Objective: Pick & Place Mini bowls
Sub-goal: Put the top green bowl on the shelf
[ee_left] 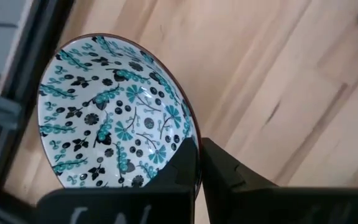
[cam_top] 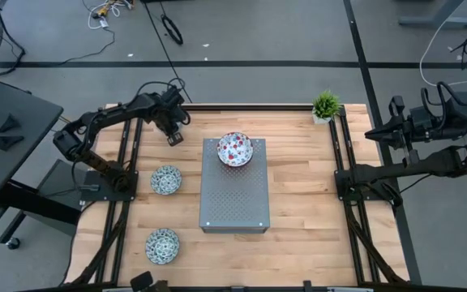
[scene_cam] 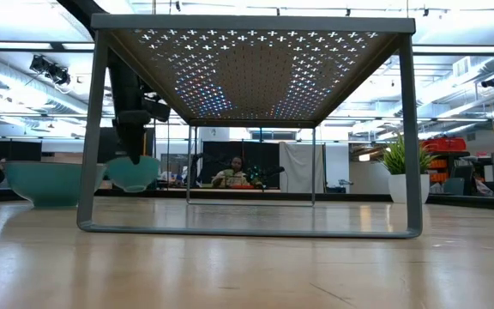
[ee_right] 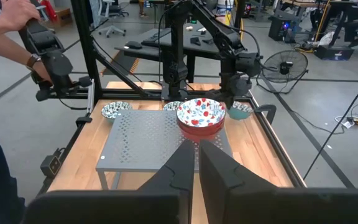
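My left gripper is over the table's far left part, shut on a blue-green patterned mini bowl, which also shows in the low view. Two more blue-green bowls sit on their bases on the wood, left of the grey perforated box. A stack of red-speckled bowls stands on the box top near its far edge. My right gripper waits shut beyond the table's right edge, touching nothing. My left gripper pinches the blue-green bowl by its rim, one finger inside the bowl and the other finger outside its wall. The fingers come from above, pointing down. In the low view the bowl hangs roughly upright, its base just above the wood.
A small green potted plant stands at the far edge, right of the box. Bare wood lies right of the box and at the near edge. Black frame rails run along both sides. A person's hand shows beyond the table's near edge.
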`<state>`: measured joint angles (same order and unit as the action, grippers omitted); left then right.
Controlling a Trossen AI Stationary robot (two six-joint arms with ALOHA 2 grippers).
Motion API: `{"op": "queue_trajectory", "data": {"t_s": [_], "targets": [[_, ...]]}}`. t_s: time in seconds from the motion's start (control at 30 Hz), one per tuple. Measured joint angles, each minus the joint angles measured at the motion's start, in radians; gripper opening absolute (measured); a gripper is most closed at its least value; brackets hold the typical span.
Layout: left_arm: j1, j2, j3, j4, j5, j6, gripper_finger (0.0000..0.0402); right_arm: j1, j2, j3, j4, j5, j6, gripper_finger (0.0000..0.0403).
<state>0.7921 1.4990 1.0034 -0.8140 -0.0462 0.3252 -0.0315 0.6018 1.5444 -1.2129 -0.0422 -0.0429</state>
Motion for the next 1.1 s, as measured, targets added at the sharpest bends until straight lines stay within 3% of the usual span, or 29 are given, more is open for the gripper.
{"op": "queue_trajectory", "data": {"t_s": [0.57,1.1], "targets": [[-0.040,-0.024,0.152,-0.136,-0.060,0.011,0.0009,0.000,0.000,0.000,0.000,0.000,0.000,0.0029],[-0.135,-0.109,0.404,-0.288,-0.042,-0.034,0.0009,0.000,0.000,0.000,0.000,0.000,0.000,0.0029]]}}
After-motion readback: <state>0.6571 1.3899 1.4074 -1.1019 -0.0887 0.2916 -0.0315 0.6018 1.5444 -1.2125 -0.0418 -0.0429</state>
